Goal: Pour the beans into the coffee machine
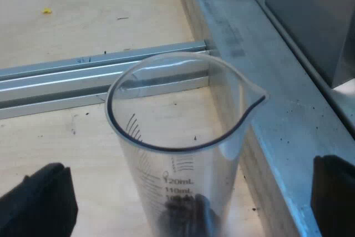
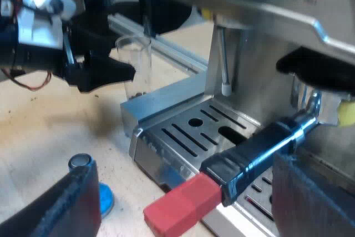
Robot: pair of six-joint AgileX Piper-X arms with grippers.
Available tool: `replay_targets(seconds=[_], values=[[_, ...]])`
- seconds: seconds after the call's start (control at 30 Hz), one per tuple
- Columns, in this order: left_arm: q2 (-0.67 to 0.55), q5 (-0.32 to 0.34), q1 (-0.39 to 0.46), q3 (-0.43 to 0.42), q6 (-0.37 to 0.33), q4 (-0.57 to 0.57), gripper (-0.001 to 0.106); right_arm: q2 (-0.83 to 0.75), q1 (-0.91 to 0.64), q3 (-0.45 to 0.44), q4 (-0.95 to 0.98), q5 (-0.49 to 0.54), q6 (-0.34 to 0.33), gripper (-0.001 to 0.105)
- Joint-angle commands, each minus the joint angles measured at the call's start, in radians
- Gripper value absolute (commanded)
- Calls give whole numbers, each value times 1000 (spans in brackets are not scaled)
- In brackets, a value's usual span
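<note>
- Light wooden counter [image 1: 66,137], aluminium rail [image 1: 83,76] across it.
- Left hand [image 1: 186,190] released: its fingers [image 1: 36,201] stand at nine and three o'clock about the measuring glass [image 1: 177,115], clear of its wall; beans [image 1: 186,215] lie at the bottom.
- Judged step: grip the wall squarely below the rim; keep it upright until over the top of the espresso machine [image 2: 260,4].
- Right wrist view adds: right hand [image 2: 186,192] released astride the holder handle [image 2: 252,154], blue tamper [image 2: 103,199] near, glass beside the machine's tray.
</note>
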Motion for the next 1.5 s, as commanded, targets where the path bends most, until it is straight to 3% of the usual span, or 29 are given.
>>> replay_targets(seconds=[0.03, 0.23, 0.77, 0.83, 1.0, 1.1, 1.13, 1.33, 1.37, 1.5], values=[[28, 11, 1, -5, -17, -67, 87, -7, 1, -3, -28, -2, -1, 67], [106, 9, 1, -77, -32, -62, 87, -7, 1, -3, -27, -2, -1, 67], [129, 9, 1, -94, -62, -57, 86, -7, 1, -3, -27, 0, -1, 67], [129, 9, 1, -94, -62, -57, 83, -7, 1, -3, -27, 0, -1, 67], [129, 9, 1, -94, -62, -57, 52, -7, 1, -3, -27, 0, -1, 67], [129, 9, 1, -94, -62, -57, 44, -7, 1, -3, -27, 7, -1, 67], [129, 9, 1, -94, -62, -57, 33, -7, 1, -3, -27, 12, -1, 67], [129, 9, 1, -94, -62, -57, 27, -7, 1, -3, -27, 29, -1, 67], [115, 15, 1, -94, -62, -57, 21, -7, 1, -3, -27, 29, -1, 67], [68, 15, 1, -94, -62, -55, 21, -7, 1, -3, -27, 28, -1, 67]])
